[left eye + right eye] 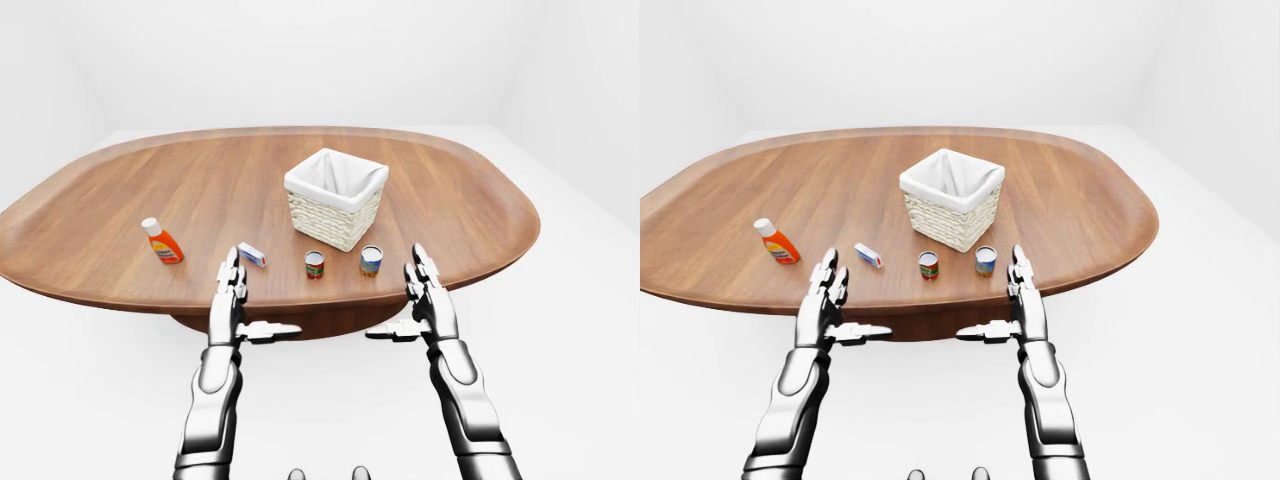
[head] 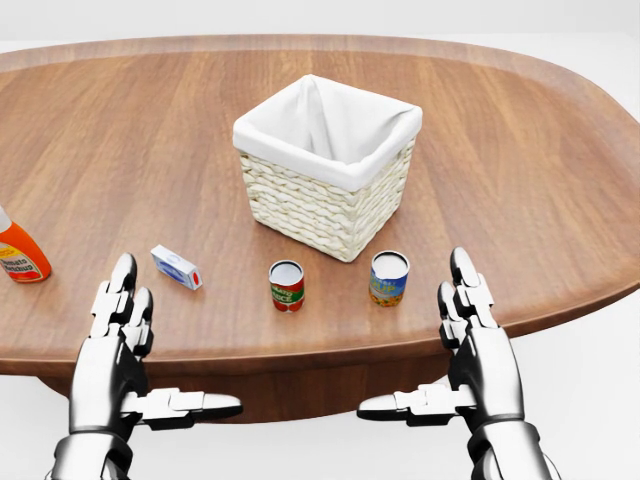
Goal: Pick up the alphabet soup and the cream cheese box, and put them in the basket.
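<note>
Left hand (image 2: pixel 118 335) hovers at the table (image 2: pixel 520 180) edge, fingers spread, empty. The cream cheese box (image 2: pixel 176 267) lies at its 1 o'clock, then the soup can (image 2: pixel 287 286) – basket (image 2: pixel 327 165) just above. Right hand (image 2: pixel 470 340) is spread wide too, over the near rim.

Plain white room, one big table.
An oval wooden table (image 1: pixel 200 190) stands on a white floor (image 1: pixel 560 330) under soft, even light.
</note>
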You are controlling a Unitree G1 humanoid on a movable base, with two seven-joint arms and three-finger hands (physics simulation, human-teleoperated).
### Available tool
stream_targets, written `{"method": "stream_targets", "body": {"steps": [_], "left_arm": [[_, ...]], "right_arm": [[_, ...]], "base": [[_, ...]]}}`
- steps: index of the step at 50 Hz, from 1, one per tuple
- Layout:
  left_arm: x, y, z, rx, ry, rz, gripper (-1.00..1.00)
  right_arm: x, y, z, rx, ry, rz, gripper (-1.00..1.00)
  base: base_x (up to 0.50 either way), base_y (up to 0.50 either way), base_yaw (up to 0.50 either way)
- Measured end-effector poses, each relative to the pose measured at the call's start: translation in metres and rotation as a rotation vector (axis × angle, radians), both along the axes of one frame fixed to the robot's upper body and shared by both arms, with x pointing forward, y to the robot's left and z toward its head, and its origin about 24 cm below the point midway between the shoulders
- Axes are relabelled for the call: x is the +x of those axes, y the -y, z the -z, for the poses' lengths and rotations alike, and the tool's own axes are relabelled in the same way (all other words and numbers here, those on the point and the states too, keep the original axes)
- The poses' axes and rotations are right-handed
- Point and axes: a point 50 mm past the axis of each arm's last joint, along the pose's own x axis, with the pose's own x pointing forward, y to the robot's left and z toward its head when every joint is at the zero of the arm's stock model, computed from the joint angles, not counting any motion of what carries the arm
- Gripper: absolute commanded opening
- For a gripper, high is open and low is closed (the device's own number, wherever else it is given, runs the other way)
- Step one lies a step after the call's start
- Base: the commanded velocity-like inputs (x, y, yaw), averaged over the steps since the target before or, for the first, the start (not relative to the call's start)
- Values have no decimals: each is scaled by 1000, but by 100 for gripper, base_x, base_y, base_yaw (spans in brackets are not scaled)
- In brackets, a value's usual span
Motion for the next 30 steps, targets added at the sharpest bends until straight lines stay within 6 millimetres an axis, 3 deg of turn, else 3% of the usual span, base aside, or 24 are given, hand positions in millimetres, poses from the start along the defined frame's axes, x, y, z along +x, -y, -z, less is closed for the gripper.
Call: {"method": "stream_targets", "body": {"steps": [12,30], "left_arm": [[-1,-2,-4,-4,16,-18,100],[0,-1,-4,-11,8,-6,100]], "right_arm": [[2,6,-1,-20,9,62,100],[3,46,-8,28,59,389,100]], "base": [[0,0,0],[0,0,0]]}}
